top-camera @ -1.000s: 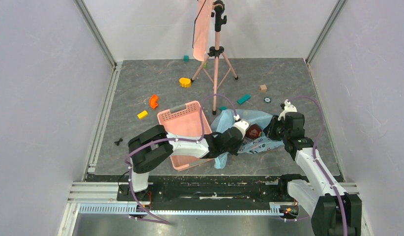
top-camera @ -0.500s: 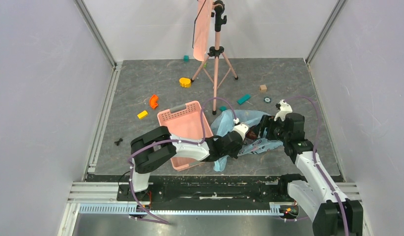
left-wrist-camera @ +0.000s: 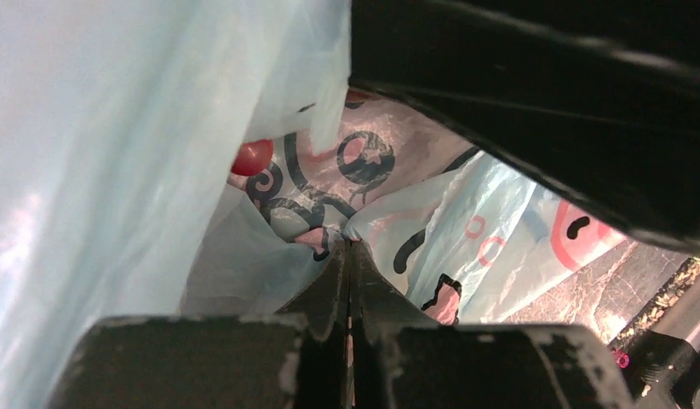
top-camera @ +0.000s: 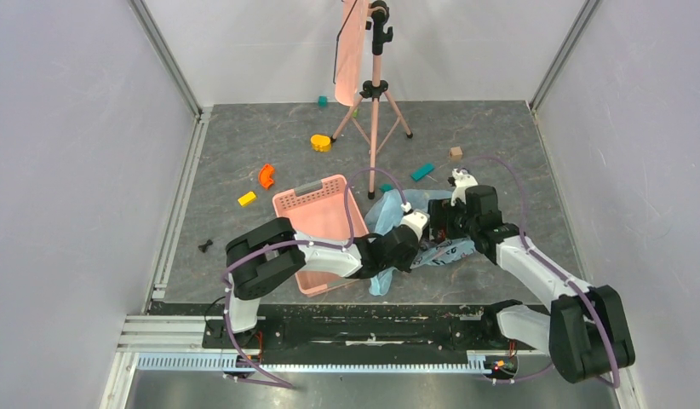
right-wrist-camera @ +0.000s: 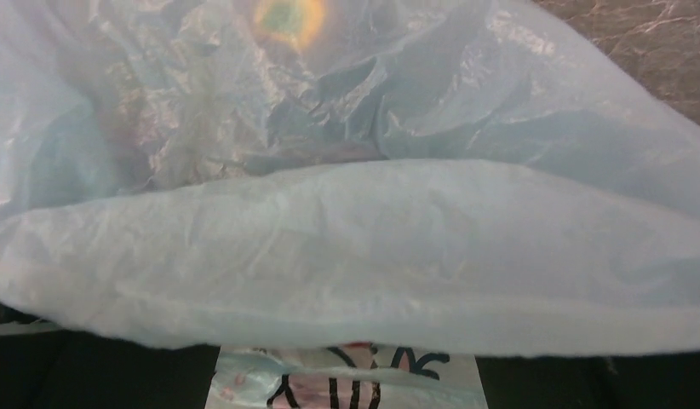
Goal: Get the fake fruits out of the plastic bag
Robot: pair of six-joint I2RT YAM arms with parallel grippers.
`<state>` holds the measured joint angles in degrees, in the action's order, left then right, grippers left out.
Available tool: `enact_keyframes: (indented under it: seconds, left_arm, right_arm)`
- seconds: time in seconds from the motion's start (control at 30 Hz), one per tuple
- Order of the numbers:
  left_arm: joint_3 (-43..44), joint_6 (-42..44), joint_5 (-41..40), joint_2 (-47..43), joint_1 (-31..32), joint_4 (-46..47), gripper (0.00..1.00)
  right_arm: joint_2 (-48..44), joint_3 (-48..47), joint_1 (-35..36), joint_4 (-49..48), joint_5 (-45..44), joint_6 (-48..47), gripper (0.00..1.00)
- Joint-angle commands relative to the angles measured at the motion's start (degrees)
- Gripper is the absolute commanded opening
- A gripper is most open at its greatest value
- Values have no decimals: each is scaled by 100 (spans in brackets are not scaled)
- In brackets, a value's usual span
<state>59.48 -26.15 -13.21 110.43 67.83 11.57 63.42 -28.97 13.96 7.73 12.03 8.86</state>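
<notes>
The light-blue plastic bag lies crumpled just right of the pink basket. My left gripper is shut on a fold of its printed film. Past that fold, a small glossy red round patch shows inside the bag; it looks like a fake fruit. My right gripper is open over the bag's mouth, with its fingers wide apart at the bottom corners of the right wrist view. Bag film fills that view. A yellowish-orange blur shows through the film. From above, only a bit of red fruit shows between my right gripper's fingers.
The pink basket lies under my left forearm. A pink tripod stand stands behind the bag. Toy blocks lie scattered: yellow, orange, teal, brown. Walls close in on both sides.
My right gripper has opened wide and swung left over the bag, covering most of the dark-red fruit that showed from above. The left gripper stays shut on the bag.
</notes>
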Motion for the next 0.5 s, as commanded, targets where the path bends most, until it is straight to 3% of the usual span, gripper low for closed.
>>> enact_keyframes:
  seconds: [0.0, 0.23, 0.37, 0.47]
  left_arm:
    - [-42, 31, 126, 3, 66, 235, 2]
    - [-68, 49, 133, -33, 67, 245, 2]
    - [-94, 37, 117, -102, 64, 249, 2]
    - [-95, 45, 83, -234, 59, 212, 2]
  right_arm:
    - [420, -372, 264, -395, -683, -122, 99]
    - [1065, -483, 369, -532, -685, -183, 98]
    - [1094, -418, 393, -443, -808, -112, 85]
    - [938, -364, 388, -358, -911, -24, 66]
